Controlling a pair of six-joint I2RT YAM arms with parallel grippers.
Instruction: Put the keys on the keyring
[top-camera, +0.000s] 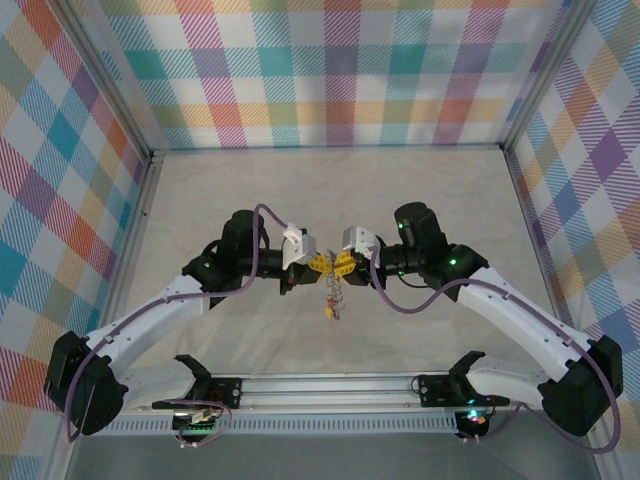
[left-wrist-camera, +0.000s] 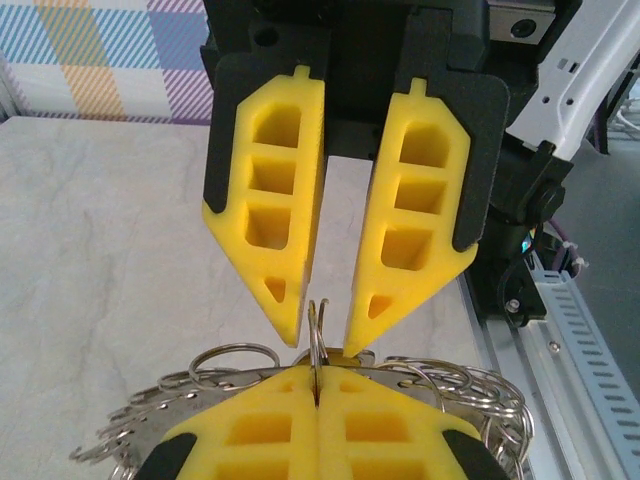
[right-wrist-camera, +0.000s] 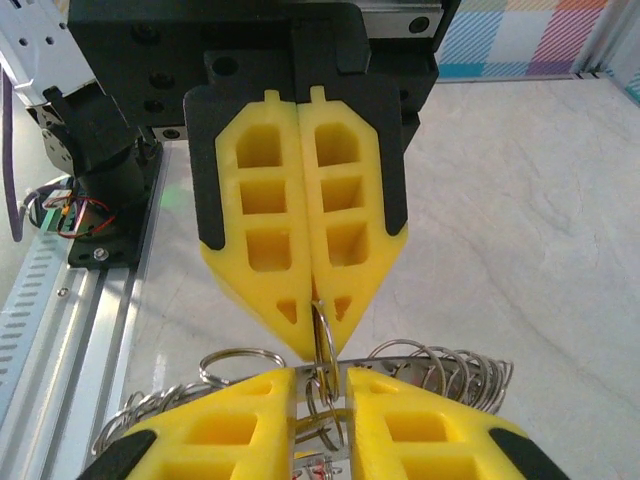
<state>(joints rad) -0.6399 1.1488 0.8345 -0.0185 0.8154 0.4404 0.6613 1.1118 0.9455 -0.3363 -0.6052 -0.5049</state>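
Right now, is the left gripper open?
No, the left gripper is shut, its fingers pinching a thin metal ring.

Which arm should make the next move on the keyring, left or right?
Right, probably. The right gripper has jaws apart, gripping nothing, so it's free to move. The left gripper is shut on the keyring, holding it up.

Two grippers (top-camera: 322, 265) (top-camera: 341, 264) — one keyring (top-camera: 334, 288).

The left gripper (top-camera: 318, 264) and the right gripper (top-camera: 343, 263) meet tip to tip above the middle of the surface (top-camera: 330, 180). The keyring (right-wrist-camera: 323, 340) stands between them, pinched in the left jaws and inside the gap of the right jaws. More metal rings (top-camera: 331, 300) hang below it.
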